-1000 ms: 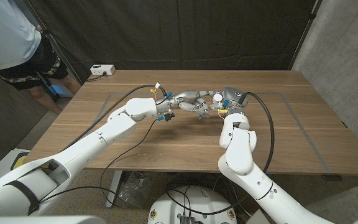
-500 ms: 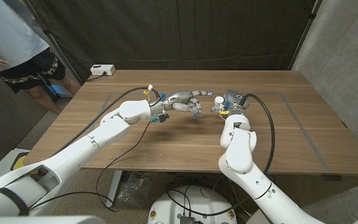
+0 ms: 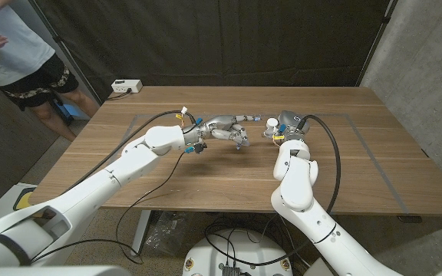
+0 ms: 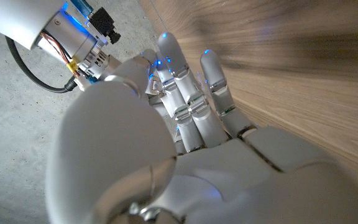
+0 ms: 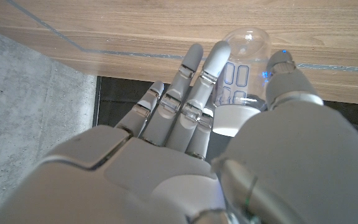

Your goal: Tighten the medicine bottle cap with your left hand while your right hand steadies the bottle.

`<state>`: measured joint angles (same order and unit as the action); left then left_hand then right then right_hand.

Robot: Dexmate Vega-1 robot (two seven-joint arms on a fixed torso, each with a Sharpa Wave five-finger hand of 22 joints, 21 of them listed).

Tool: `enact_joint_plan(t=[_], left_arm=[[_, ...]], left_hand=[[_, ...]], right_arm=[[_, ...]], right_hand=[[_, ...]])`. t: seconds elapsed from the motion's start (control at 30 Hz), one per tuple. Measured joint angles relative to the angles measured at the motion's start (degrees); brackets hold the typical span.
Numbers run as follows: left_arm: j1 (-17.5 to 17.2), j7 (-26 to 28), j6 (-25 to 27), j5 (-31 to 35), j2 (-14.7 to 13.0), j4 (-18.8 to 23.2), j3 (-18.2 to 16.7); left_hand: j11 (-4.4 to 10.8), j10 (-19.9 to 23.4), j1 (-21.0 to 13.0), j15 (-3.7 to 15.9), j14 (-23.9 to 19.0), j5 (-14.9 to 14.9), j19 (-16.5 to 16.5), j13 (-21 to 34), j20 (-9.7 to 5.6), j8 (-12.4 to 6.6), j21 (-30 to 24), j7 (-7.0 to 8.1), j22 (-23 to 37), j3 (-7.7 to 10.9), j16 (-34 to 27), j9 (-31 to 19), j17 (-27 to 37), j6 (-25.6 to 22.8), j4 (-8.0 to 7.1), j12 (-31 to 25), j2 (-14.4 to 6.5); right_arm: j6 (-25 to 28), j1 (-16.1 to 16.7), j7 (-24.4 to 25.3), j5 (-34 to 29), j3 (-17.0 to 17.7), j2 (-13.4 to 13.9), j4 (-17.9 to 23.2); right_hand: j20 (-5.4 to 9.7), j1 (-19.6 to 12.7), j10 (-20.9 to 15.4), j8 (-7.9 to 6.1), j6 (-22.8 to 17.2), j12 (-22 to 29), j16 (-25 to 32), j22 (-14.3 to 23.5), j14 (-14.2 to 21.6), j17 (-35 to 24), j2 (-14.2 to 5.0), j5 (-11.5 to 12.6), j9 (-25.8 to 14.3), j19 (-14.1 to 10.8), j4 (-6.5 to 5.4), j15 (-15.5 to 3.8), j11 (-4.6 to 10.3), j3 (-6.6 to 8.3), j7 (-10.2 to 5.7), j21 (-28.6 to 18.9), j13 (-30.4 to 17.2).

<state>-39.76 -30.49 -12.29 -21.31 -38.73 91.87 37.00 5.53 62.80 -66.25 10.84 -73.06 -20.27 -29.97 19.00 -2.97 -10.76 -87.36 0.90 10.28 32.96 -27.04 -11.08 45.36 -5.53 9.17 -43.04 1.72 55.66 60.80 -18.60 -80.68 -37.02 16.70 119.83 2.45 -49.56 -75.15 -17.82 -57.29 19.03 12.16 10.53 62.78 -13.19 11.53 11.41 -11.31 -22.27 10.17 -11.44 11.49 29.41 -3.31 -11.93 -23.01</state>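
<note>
Looking down from the head over the whole tabletop [image 3: 167, 165]; from each wrist, very close, along that hand's fingers [image 5: 191, 87].

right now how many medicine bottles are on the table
1: the medicine bottle is held above mid-table in the right hand; the left hand is just off it.

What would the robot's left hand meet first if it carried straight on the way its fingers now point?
Probably the small clear medicine bottle with a white cap, held by the right hand. The left hand points across the table towards it, apart from it; depth is uncertain.
</note>
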Motion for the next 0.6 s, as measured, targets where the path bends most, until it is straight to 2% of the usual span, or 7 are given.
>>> enact_joint_plan(t=[0.6], left_arm=[[1.05,-2.47,-0.30,-0.72,1.44,-1.58,0.96]], left_hand=[[0.00,0.00,0.01,0.00,0.00,0.15,0.00,0.01,0.00,0.00,0.00,0.00,-0.01,0.00,0.00,0.00,0.05,0.00,0.00,-0.22,0.01]], right_arm=[[-0.16,-0.15,-0.53,0.12,0.09,0.48,-0.06]], right_hand=[[0.00,-0.40,0.07,0.20,0.01,0.00,0.00,0.00,0.00,0.01,0.40,0.06,-0.03,0.00,0.00,0.01,-0.14,0.00,0.00,0.00,-0.27]])
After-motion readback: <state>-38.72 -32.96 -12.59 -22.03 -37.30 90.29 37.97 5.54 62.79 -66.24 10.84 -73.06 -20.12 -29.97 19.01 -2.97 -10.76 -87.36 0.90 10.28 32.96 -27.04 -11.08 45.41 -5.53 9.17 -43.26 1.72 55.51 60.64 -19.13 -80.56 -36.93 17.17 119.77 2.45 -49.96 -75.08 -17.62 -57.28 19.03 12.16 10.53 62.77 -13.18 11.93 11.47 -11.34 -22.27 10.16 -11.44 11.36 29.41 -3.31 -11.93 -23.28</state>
